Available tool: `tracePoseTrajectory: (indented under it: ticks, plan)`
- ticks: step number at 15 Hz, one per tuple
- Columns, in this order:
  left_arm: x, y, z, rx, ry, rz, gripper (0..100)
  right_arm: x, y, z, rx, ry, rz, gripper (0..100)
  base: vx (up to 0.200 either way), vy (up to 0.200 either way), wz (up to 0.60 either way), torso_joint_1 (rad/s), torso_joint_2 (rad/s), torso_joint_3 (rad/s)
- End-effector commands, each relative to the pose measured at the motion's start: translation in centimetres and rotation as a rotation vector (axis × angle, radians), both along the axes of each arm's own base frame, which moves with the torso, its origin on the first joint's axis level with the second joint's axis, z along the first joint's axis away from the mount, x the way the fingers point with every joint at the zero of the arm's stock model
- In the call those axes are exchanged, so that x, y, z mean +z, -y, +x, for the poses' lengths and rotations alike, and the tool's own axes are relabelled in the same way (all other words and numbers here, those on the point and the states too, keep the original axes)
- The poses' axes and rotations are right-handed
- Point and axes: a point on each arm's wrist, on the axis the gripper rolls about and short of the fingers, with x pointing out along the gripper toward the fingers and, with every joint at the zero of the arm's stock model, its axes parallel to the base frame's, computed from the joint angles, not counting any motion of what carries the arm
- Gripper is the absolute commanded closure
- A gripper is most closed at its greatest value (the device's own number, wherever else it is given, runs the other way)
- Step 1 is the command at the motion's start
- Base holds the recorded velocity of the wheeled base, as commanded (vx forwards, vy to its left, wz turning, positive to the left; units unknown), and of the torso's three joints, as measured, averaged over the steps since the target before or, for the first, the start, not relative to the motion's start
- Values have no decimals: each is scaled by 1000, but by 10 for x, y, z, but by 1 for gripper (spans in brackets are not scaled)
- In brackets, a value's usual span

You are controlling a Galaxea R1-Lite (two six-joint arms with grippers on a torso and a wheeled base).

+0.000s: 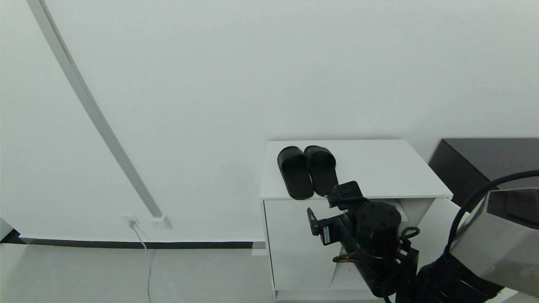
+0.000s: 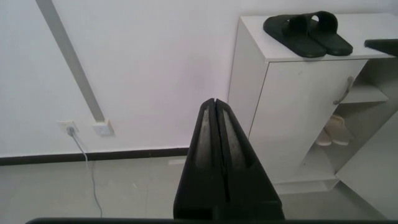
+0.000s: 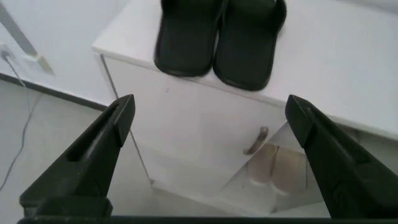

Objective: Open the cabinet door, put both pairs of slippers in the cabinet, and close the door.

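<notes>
A pair of black slippers [image 1: 307, 170] sits on top of the white cabinet [image 1: 379, 168], right of centre in the head view, just beyond the right gripper [image 3: 210, 102], whose jaws are spread wide before the cabinet front. A beige pair [image 3: 277, 168] lies on a shelf inside the open compartment, near the door handle [image 3: 255, 140]. The left gripper [image 2: 214, 107], jaws pressed together and empty, hangs well apart from the cabinet.

Home-like entry corner; white shoe cabinet [image 1: 379, 168], black slippers [image 1: 307, 171], wall socket [image 1: 129, 219]
</notes>
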Motion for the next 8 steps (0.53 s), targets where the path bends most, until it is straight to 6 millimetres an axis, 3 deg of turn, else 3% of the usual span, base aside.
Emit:
tracePoseTrajectory:
  ticks: [1, 6, 8]
  plan:
    - [0, 0, 0, 0, -1, 5, 100, -3, -8, 24, -45, -76, 29, 0, 0, 0, 0, 0, 0, 0]
    - [0, 0, 0, 0, -1, -1, 100, 19, -25, 44, -56, -133, 97, 0, 0, 0, 0, 0, 0, 0]
    - [0, 0, 0, -1, -2, 4, 100, 18, -22, 46, -65, -134, 95, 0, 200, 0, 0, 2, 2, 2]
